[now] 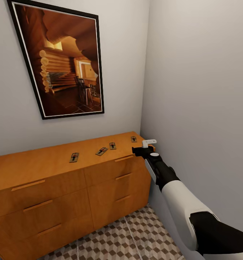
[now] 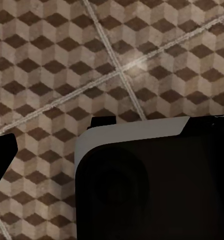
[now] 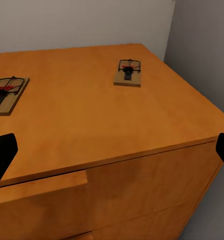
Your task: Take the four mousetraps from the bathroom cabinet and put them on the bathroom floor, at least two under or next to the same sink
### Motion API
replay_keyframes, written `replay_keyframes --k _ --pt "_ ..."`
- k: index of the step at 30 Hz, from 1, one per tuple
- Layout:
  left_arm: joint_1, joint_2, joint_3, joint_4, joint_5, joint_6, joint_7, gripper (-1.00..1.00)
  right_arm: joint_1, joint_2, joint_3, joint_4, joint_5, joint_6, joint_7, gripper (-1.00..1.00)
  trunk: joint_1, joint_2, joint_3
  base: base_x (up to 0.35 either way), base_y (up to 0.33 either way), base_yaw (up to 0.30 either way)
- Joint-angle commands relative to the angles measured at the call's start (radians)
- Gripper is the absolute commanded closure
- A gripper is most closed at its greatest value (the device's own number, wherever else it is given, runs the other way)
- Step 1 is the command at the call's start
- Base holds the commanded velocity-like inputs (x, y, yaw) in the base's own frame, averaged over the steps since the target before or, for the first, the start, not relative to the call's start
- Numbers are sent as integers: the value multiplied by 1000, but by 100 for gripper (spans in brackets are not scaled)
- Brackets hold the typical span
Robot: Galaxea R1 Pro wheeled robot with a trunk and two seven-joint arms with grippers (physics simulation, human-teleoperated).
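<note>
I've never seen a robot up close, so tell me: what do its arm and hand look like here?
The right arm has smooth white shells with black sections at the joints, and a round white cap near the wrist. Its right hand is black at the base with pale parts at the tip. In the right wrist view its fingertips look plain black. No cables or markings show.

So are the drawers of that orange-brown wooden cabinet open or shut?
Shut: every drawer front on the orange-brown wooden cabinet visible in the head view sits flush, none pulled out.
</note>
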Motion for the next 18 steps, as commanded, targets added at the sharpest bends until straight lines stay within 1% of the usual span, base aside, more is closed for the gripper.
replay_keyframes --k 1,7,18 --pt "-2 0 -4 4 -1 -7 0 -100 0 0 2 -2 9 7 -3 -100 0 -1 -1 5 0 0" --pt "-2 -1 -4 4 -2 -7 0 -100 0 0 3 -2 11 7 -3 -100 0 -1 -1 59 0 0" --pt "-2 -1 -4 4 -2 -7 0 -100 0 0 3 2 13 7 -5 -100 0 -1 -1 129 0 0"
